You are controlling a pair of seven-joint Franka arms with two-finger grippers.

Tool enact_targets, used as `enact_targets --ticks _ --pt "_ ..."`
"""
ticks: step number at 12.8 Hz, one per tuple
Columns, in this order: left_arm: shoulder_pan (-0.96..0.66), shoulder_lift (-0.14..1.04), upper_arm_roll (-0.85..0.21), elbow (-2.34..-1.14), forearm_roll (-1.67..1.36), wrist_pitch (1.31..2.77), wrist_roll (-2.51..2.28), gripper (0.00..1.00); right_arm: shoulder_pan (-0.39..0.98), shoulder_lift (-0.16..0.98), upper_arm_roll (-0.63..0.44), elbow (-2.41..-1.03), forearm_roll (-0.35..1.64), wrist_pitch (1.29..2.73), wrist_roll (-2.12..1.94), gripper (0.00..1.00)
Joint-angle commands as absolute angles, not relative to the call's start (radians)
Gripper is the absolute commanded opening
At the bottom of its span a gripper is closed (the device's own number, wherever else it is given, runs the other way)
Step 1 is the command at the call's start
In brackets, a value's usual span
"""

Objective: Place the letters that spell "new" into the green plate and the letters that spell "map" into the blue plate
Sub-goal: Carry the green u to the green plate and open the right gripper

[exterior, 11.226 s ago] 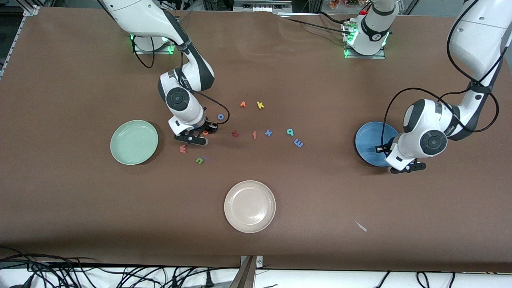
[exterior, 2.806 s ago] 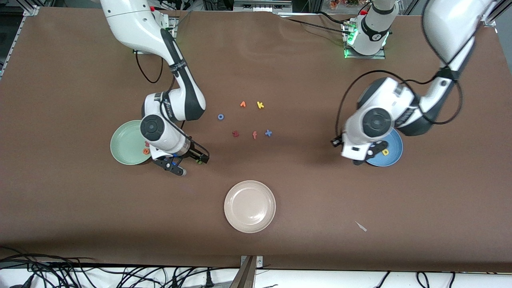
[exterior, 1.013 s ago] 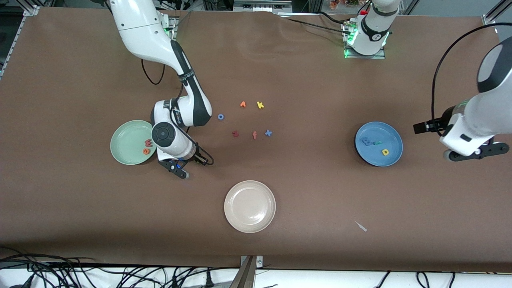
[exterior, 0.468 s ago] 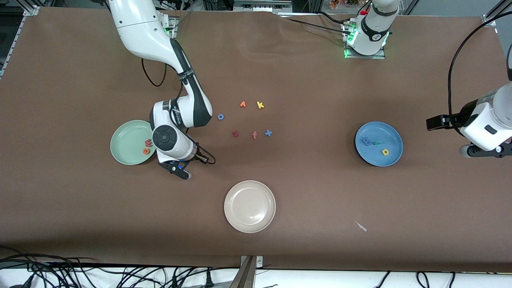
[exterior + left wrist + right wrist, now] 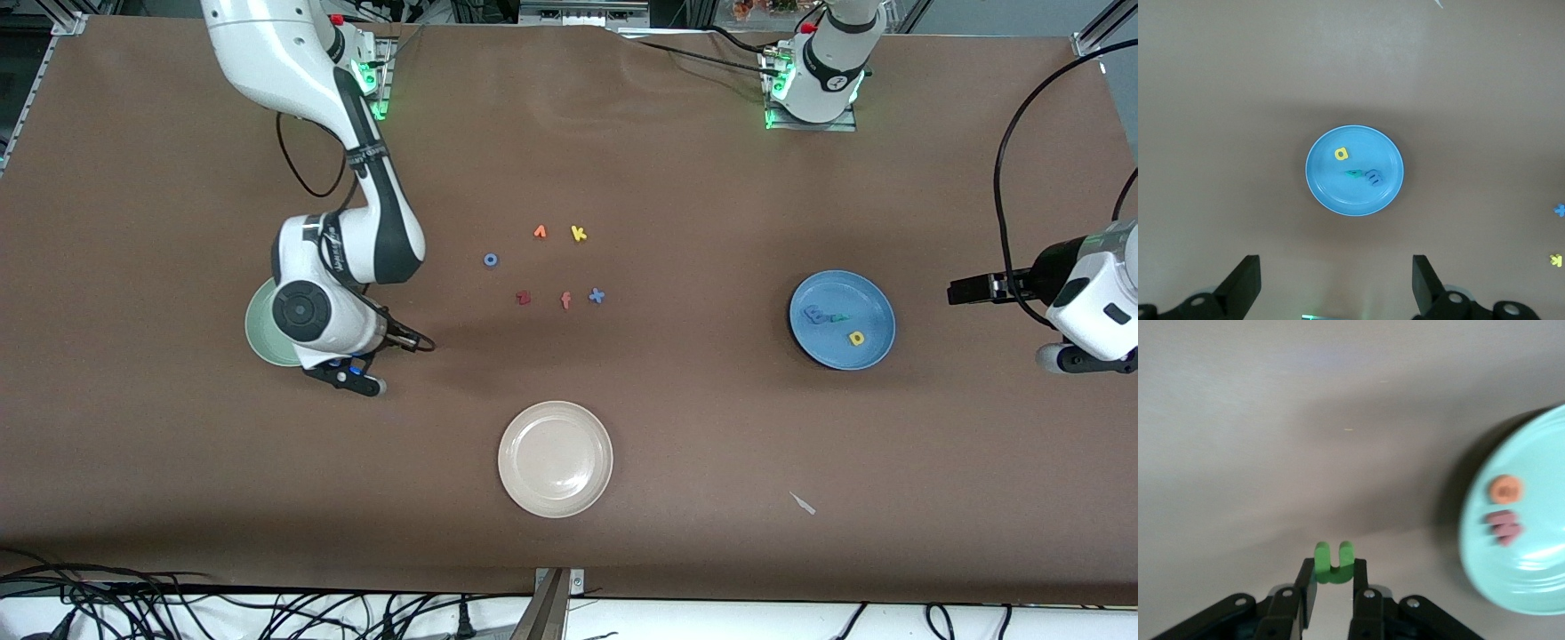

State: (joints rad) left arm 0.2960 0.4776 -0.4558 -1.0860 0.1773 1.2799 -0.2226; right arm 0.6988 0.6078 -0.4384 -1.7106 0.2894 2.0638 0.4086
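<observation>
The right tool (image 5: 1333, 581) was clamped on the green n (image 5: 1333, 561), in the air just beside the green plate (image 5: 1531, 577), where the orange e (image 5: 1505, 489) and red w (image 5: 1504, 525) lay. The left tool (image 5: 1335, 293) hung with its fingers apart, well off the blue plate (image 5: 1331, 190), which held the a (image 5: 1341, 154), p (image 5: 1353, 175) and m (image 5: 1375, 177).

Green n (image 5: 1333, 563) pinched upright in right tool (image 5: 1333, 587), legs up, over table just beside green plate (image 5: 1531, 587). Orange e (image 5: 1505, 489) + pink w (image 5: 1504, 525) lie flat in it. Blue plate (image 5: 1355, 171), ahead of left tool (image 5: 1336, 293): yellow a (image 5: 1342, 154), teal p (image 5: 1354, 175), blue m (image 5: 1375, 177).
</observation>
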Motion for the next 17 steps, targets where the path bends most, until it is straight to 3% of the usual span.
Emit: enact_targets --ticks 1,6,8,10,12,17 --pt "0.215 0.402 -0.321 -1.129 0.074 1.320 -0.187 1.00 0.706 0.439 -0.434 -1.955 0.230 2.192 0.307 0.00" --pt "0.115 0.200 -0.126 -1.440 -0.080 1.537 -0.086 1.00 0.706 0.362 -0.503 -2.158 0.207 2.390 0.050 0.00" --pt "0.100 0.143 -0.124 -1.567 -0.080 1.664 -0.081 0.99 0.704 0.364 -0.543 -2.187 0.209 2.443 -0.082 0.00" --pt "0.109 0.132 -0.129 -1.591 -0.074 1.719 -0.075 0.99 0.701 0.374 -0.571 -2.187 0.213 2.453 -0.182 0.04" --pt "0.114 0.133 -0.133 -1.585 -0.069 1.712 0.019 0.99 0.692 0.383 -0.571 -2.174 0.224 2.430 -0.169 0.99" --pt "0.114 0.146 -0.133 -1.583 -0.002 1.720 0.051 0.99 0.693 0.410 -0.566 -1.906 0.227 2.021 -0.002 1.00"
